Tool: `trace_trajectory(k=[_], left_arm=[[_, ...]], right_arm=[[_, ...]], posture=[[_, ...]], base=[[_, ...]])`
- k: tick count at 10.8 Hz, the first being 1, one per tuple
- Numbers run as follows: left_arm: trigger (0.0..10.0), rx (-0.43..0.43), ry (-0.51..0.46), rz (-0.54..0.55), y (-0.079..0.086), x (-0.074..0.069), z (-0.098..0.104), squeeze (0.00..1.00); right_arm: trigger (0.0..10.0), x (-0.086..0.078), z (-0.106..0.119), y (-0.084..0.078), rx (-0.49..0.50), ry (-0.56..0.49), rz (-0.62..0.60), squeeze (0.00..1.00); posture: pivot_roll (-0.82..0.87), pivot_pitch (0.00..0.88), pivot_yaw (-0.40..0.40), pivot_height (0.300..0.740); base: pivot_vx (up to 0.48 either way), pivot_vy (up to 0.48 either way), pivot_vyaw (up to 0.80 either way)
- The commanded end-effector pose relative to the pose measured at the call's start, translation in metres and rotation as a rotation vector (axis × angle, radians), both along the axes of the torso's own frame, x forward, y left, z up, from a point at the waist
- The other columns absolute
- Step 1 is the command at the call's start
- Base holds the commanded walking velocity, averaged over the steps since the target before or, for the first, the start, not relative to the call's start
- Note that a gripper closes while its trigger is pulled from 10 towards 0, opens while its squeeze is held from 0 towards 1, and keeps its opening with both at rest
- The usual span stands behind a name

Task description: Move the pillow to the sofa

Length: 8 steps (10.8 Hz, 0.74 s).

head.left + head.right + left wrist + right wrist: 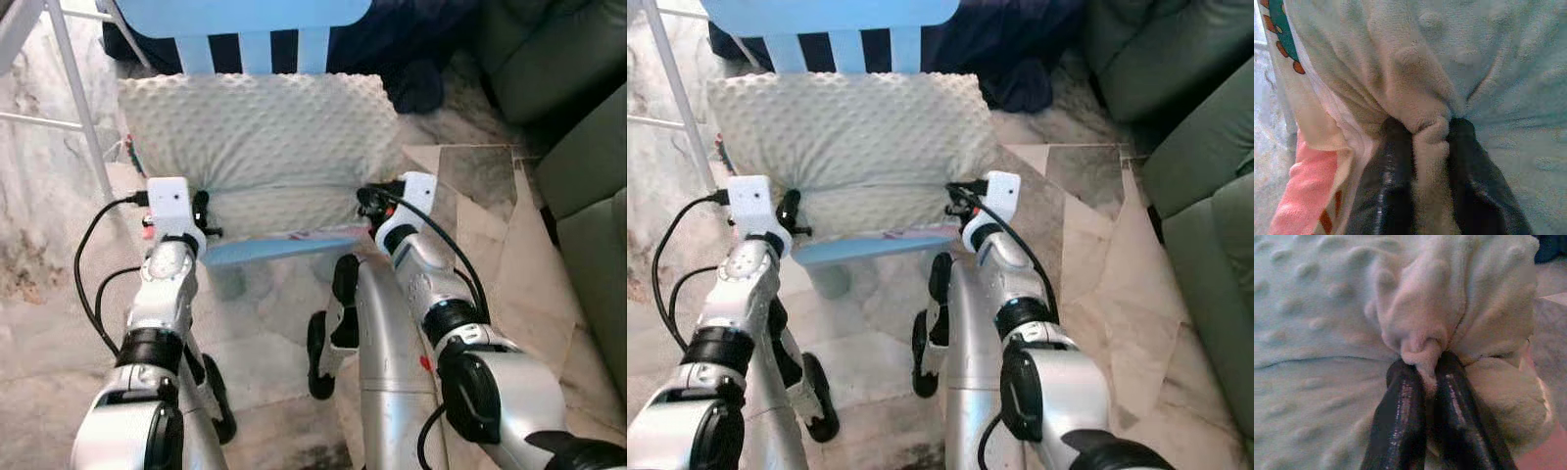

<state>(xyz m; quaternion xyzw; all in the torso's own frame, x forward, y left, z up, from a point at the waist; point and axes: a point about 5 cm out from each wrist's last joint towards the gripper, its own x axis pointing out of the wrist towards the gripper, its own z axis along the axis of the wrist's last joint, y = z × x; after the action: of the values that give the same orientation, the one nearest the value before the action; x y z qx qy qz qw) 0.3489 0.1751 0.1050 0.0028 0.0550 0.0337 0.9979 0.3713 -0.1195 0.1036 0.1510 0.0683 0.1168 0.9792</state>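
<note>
Fleece, dimpled pale pillow (pixel 257 137) on blue chair (pixel 265 247): my left claw (pixel 1431 132) and right claw (pixel 1422 363) each pinch only a small fold, which could slip free when lifted toward the green sofa (pixel 578 147).

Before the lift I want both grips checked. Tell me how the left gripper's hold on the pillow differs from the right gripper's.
The left gripper pinches a fold at the pillow's left end, beside a pink and orange printed cloth; the right gripper pinches a fold at the right end, near the marble floor. The left fingers stand slightly apart around their fold; the right fingers lie almost together. Both are shut on the fabric near the chair's front edge.
</note>
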Motion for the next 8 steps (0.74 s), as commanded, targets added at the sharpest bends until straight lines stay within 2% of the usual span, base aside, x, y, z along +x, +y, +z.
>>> trace_trajectory(k=[1, 2, 3, 4, 5, 6, 7, 8], left_arm=[[0.0, -0.005, 0.118, 0.008, -0.004, -0.014, -0.030, 0.00], [0.0, -0.009, 0.106, 0.001, -0.006, -0.017, -0.030, 0.00], [0.0, 0.035, 0.043, 0.000, -0.005, -0.023, -0.023, 0.00], [0.0, 0.060, 0.008, -0.023, -0.006, -0.030, -0.019, 0.00], [0.0, 0.021, -0.041, -0.004, -0.005, -0.041, -0.010, 0.00], [0.0, -0.006, -0.049, 0.015, -0.001, -0.049, -0.009, 0.00], [0.0, 0.025, -0.060, 0.005, 0.000, -0.065, -0.011, 0.00], [2.4, 0.037, -0.053, -0.014, -0.002, -0.077, -0.015, 0.00]], right_arm=[[0.0, -0.012, -0.023, -0.015, -0.075, 0.066, -0.052, 0.00], [0.0, -0.017, -0.027, -0.013, -0.131, 0.031, 0.014, 0.00], [0.0, -0.027, -0.028, -0.014, -0.187, -0.042, 0.076, 0.00], [0.0, -0.033, -0.024, -0.019, -0.201, -0.118, 0.069, 0.00], [0.0, -0.044, -0.015, -0.023, -0.219, -0.208, 0.040, 0.00], [0.0, -0.055, -0.013, -0.024, -0.230, -0.247, 0.014, 0.00], [0.0, -0.074, -0.012, -0.025, -0.251, -0.270, -0.011, 0.00], [0.0, -0.088, -0.013, -0.026, -0.271, -0.266, -0.030, 0.00]], posture=[[-0.05, 0.247, -0.094, 0.465], [-0.05, 0.220, -0.088, 0.465], [-0.06, 0.162, -0.081, 0.465], [-0.05, 0.117, -0.073, 0.465], [-0.03, 0.076, -0.072, 0.465], [-0.03, 0.060, -0.071, 0.465], [-0.02, 0.037, -0.068, 0.465], [-0.01, 0.031, -0.066, 0.465]], base=[[0.000, 0.000, 0.00], [0.000, 0.000, 0.00], [0.000, 0.000, 0.00], [0.000, 0.000, 0.00], [0.000, 0.000, 0.00], [0.000, 0.000, 0.00], [0.000, 0.000, 0.00], [0.000, 0.000, 0.00]])
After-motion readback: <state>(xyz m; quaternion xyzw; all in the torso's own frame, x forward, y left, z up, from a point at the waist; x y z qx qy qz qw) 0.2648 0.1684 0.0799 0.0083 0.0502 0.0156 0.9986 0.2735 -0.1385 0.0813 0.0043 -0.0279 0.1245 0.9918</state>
